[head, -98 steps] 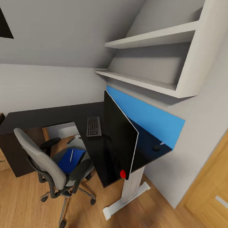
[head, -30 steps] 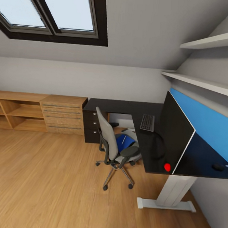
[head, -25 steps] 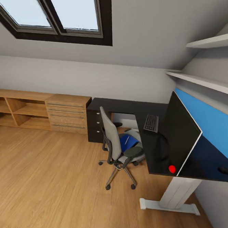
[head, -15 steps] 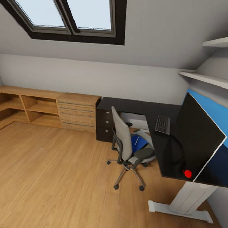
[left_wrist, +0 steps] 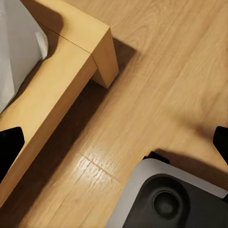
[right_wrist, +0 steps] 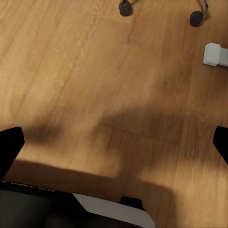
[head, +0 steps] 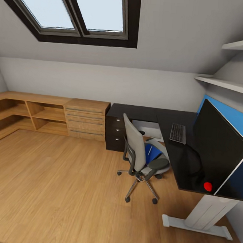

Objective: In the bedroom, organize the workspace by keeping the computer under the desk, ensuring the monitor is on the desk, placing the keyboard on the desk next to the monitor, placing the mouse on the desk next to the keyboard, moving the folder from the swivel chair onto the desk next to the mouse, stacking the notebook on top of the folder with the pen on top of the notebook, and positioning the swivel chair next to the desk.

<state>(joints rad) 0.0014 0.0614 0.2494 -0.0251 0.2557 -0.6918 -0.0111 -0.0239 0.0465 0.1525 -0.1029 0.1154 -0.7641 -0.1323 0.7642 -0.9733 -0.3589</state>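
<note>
Head view: we read no labels or writing anywhere. The desk (head: pixel 151 113) is the black L-shaped one in the room's right corner, drawers at its left end next to the light wooden cabinets (head: pixel 86 119). The monitor (head: pixel 218 143) stands along the desk's right edge, a red dot at its near lower corner. The keyboard (head: pixel 178 133) lies flat on the desktop just beside the monitor, toward the inner edge. The swivel chair (head: pixel 140 159) sits in the crook of the L, its back toward us, with the blue folder (head: pixel 152 153) on the seat (mostly hidden by the backrest). Skylight above, white shelves on the right wall.

Left wrist view: we see the left gripper's fingertips (left_wrist: pixel 9 147) as black tips at opposite edges of the frame, spread wide, holding nothing, over the wood floor (left_wrist: pixel 161 85) beside a wooden frame corner (left_wrist: pixel 90 52) and the robot's base.

Right wrist view: the right gripper's fingertips (right_wrist: pixel 9 142) are likewise spread wide, unloaded, over floor; two chair casters (right_wrist: pixel 125 7) and the desk's white foot (right_wrist: pixel 216 53) show at the far edge.
</note>
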